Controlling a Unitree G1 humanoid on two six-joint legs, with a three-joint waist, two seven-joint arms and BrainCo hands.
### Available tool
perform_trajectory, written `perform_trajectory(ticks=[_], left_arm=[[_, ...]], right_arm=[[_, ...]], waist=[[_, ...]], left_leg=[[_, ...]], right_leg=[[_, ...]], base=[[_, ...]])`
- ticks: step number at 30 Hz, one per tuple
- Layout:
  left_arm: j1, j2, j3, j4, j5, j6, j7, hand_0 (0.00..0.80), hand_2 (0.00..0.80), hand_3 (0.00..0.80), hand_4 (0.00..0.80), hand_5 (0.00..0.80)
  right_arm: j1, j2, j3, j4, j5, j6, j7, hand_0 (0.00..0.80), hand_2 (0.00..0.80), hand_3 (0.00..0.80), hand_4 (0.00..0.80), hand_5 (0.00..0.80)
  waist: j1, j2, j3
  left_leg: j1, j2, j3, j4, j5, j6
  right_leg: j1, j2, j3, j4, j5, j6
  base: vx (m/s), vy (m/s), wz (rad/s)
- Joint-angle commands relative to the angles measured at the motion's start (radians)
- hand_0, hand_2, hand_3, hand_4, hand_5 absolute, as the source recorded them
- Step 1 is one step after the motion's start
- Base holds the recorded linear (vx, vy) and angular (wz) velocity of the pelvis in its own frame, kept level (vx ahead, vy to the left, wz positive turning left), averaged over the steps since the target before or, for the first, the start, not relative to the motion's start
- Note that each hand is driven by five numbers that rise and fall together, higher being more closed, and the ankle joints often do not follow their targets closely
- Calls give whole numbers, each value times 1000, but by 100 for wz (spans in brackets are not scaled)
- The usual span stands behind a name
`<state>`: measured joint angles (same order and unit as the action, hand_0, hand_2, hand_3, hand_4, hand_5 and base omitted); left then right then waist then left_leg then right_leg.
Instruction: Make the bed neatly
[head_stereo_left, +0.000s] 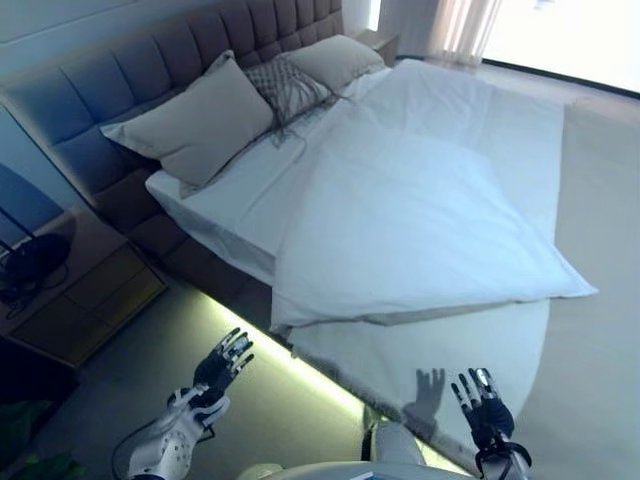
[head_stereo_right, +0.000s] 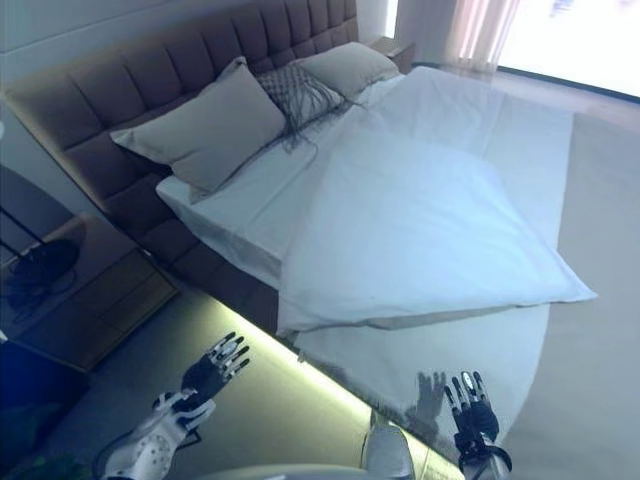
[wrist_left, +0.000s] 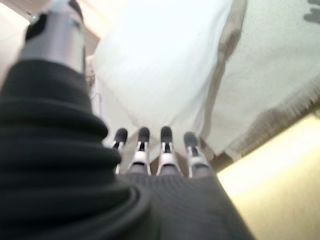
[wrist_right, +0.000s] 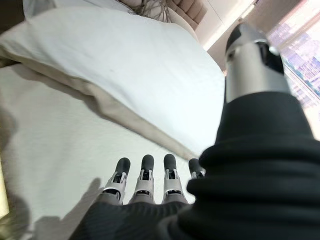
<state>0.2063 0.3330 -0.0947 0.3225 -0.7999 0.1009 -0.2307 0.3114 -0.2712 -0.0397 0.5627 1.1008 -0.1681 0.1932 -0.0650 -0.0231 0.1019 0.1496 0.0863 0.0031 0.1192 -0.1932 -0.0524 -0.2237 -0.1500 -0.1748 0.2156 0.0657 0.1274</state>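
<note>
- Right now neither hand holds anything: the left hand (head_stereo_left: 222, 366) is raised over the floor beside the bed (head_stereo_left: 215, 255), fingers spread and straight, well short of any cloth.
- Likewise the right hand (head_stereo_left: 485, 405) hovers with fingers spread over the near foot corner of the sheet (head_stereo_left: 440, 345), apparently not touching it; its wrist view shows straight fingertips (wrist_right: 148, 165) above bare sheet.
- Across the mattress the duvet (head_stereo_left: 420, 210) lies askew, its near edge doubled under so a beige underside shows, and its corner pokes out toward the foot end on the robot's right. It leaves the sheet bare at the near foot end and near the headboard (head_stereo_left: 150, 70).
- Up at the head, three pillows lean on the headboard: a large beige pillow (head_stereo_left: 195, 125), a patterned cushion (head_stereo_left: 290, 88) and a far pillow (head_stereo_left: 335, 60). They look settled enough.
- Judging by the pose, both hands are set wide to take the duvet's near edge at two spots and pull it square; that reach is not yet begun.
</note>
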Motion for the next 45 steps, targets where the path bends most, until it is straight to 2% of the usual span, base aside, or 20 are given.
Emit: perform_trajectory(ticks=[1, 3, 5, 8, 9, 10, 12, 14, 15, 17, 19, 21, 25, 29, 32, 34, 36, 40, 42, 45], left_arm=[[50, 35, 63, -73, -52, -44, -56, 0, 0, 0, 0, 0], [49, 25, 43, -66, -39, -66, -69, 0, 0, 0, 0, 0], [17, 10, 9, -50, -56, -86, -63, 0, 0, 0, 0, 0], [-41, -15, -30, -25, -75, -107, -64, 0, 0, 0, 0, 0], [-60, -21, -46, -9, -77, -114, -67, 0, 0, 0, 0, 0], [-77, -26, -61, 4, -76, -122, -71, 0, 0, 0, 0, 0], [-106, -29, -79, 19, -77, -120, -79, 0, 0, 0, 0, 0], [-137, -32, -92, 28, -80, -109, -66, 0, 0, 0, 0, 0], [-148, -36, -95, 33, -78, -102, -60, 0, 0, 0, 0, 0], [-165, -44, -95, 56, -58, -97, -53, 0, 0, 0, 0, 0], [-158, -46, -82, 84, -41, -96, -60, 0, 0, 0, 0, 0], [-143, -43, -57, 97, -10, -82, -83, 0, 0, 0, 0, 0], [-101, -36, -13, 103, 49, -65, -92, 0, 0, 0, 0, 0], [-111, -21, 21, 119, 36, -55, -83, 0, 0, 0, 0, 0], [-143, 4, 22, 141, 57, -49, -111, 0, 0, 0, 0, 0], [-130, 14, 20, 126, 57, -50, -69, 0, 0, 0, 0, 0], [-109, 29, 50, 127, 45, -76, -80, 0, 0, 0, 0, 0], [-95, 21, 60, 116, -23, -93, -59, 0, 0, 0, 0, 0], [-86, 1, 71, 113, -61, -93, -81, 0, 0, 0, 0, 0], [-55, -6, 69, 71, -37, -113, -91, 0, 0, 0, 0, 0]], right_arm=[[-18, -12, -2, -80, -36, 32, 2, 0, 0, 0, 0, 0], [-19, -26, 19, -82, -27, 32, 0, 0, 0, 0, 0, 0], [-48, -49, 23, -42, -21, 32, -19, 0, 0, 0, 0, 0], [-77, -76, 17, 9, -12, 17, -2, 0, 0, 0, 0, 0], [-82, -77, 10, 25, -13, 9, 5, 0, 0, 0, 0, 0], [-82, -77, 0, 34, -11, 6, 13, 0, 0, 0, 0, 0], [-81, -75, -18, 39, -8, 3, 18, 0, 0, 0, 0, 0], [-76, -75, -25, 24, -1, 0, 4, 0, 0, 0, 0, 0], [-73, -77, -27, 11, 4, -1, -2, 0, 0, 0, 0, 0], [-65, -84, -16, -39, 19, -3, -27, 0, 0, 0, 0, 0], [-62, -86, -8, -55, 26, -4, -32, 0, 0, 0, 0, 0], [-65, -76, -5, -50, 30, -14, -19, 0, 0, 0, 0, 0], [-85, -52, 19, -16, 32, -33, 15, 0, 0, 0, 0, 0], [-136, -18, 76, -2, 10, -54, -27, 0, 0, 0, 0, 0], [-138, 34, 67, -9, -9, -62, -70, 0, 0, 0, 0, 0], [-161, 66, 97, -9, -30, -78, -80, 0, 0, 0, 0, 0], [-193, 76, 125, -20, -64, -57, -84, 0, 0, 0, 0, 0], [-188, 61, 135, -47, -97, -27, -98, 0, 0, 0, 0, 0], [-174, 45, 126, -43, -107, -9, -68, 0, 0, 0, 0, 0], [-131, 15, 110, -61, -118, 20, -31, 0, 0, 0, 0, 0]], waist=[[-9, -49, -42], [-12, -51, -51], [-17, -56, -58], [-23, -71, -53], [-24, -72, -48], [-25, -71, -41], [-26, -58, -33], [-13, -39, -22], [-6, -36, -16], [28, -18, -4], [57, -10, 2], [87, 2, -2], [139, 30, -17], [165, 44, -31], [176, 40, -60], [198, 33, -71], [219, 51, -66], [224, 59, -65], [225, 53, -58], [226, 42, -43]], left_leg=[[46, -37, 28, 145, 17, 34], [24, 0, 26, 221, 97, 15], [-2, 16, 33, 346, 174, 6], [-103, 20, 55, 551, 230, 13], [-144, 32, 69, 568, 239, 17], [-177, 46, 85, 543, 243, 20], [-186, 81, 106, 377, 270, 11], [-223, 103, 114, 192, 359, -23], [-238, 104, 106, 141, 388, -36], [-312, 107, 53, -27, 465, -71], [-348, 103, 27, -152, 509, -89], [-402, 88, 4, -188, 511, -97], [-404, 62, -85, -178, 510, -91], [-349, 1, -106, -118, 395, -52], [-382, -56, -92, -24, 347, -6], [-346, -82, -77, -40, 324, 19], [-311, -63, -31, -66, 328, 15], [-347, -43, -9, -60, 339, -5], [-366, -20, 15, -69, 351, -28], [-397, 12, 30, -61, 361, -52]], right_leg=[[17, -41, 60, -133, 155, 56], [51, -2, 67, -126, 109, 11], [87, 28, 61, -132, 78, -33], [129, 56, 75, -122, 33, -89], [139, 66, 80, -115, 21, -98], [151, 74, 84, -107, 10, -99], [178, 90, 82, -104, -14, -86], [230, 107, 87, -126, -37, -75], [250, 106, 89, -138, -42, -69], [301, 104, 110, -157, -68, -56], [337, 99, 128, -158, -90, -51], [366, 95, 133, -157, -111, -51], [424, 78, 154, -145, -167, -43], [451, 6, 160, -92, -198, 3], [441, -55, 132, -12, -169, 28], [372, -96, 49, 41, -81, 33], [335, -111, -31, 45, -90, 22], [340, -91, -47, -58, -131, 16], [358, -70, -53, -110, -129, 25], [371, -42, -62, -144, -127, 17]], base=[[273, -283, 8], [249, -286, -7], [208, -268, -7], [146, -230, -13], [119, -146, -4], [124, -56, -3], [144, 53, -11], [161, 148, -5], [207, 191, 28], [270, 185, 60], [297, 121, 39], [282, 91, 1], [288, 80, -55], [301, 166, -89], [213, 159, -98], [105, 82, -35], [80, 69, -128], [-16, -1, -92], [23, -20, -15], [19, -1, -8]])
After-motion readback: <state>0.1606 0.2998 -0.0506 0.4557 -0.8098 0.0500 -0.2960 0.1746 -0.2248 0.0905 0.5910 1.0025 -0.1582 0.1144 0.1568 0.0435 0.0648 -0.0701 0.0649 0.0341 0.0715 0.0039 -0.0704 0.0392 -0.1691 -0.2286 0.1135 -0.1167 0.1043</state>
